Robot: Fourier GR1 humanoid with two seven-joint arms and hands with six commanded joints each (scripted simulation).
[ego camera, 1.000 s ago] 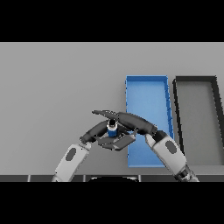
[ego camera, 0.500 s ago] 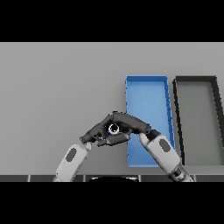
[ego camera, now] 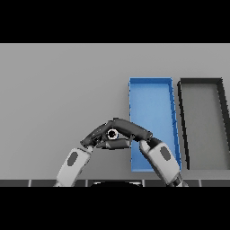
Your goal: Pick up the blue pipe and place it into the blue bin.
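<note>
**Both hands meeting at the blue pipe, near edge of the surface**

Item: blue pipe (ego camera: 112, 133), seen end-on as a small ring with a dark bore, held above the grey surface (ego camera: 58, 90) close to its near edge, just left of the blue bin.

Left hand (ego camera: 96, 134): fingers curled against the pipe from the left, clamped on it.

Right hand (ego camera: 132, 129): fingers laid over the pipe from the right, curled round it; fingertips meet those of the left hand.

Blue bin (ego camera: 150, 82): long, open-topped, right of centre, its near edge partly behind the right forearm.

Black bin (ego camera: 200, 81): same shape, just beside the blue bin, toward the right edge.
</note>
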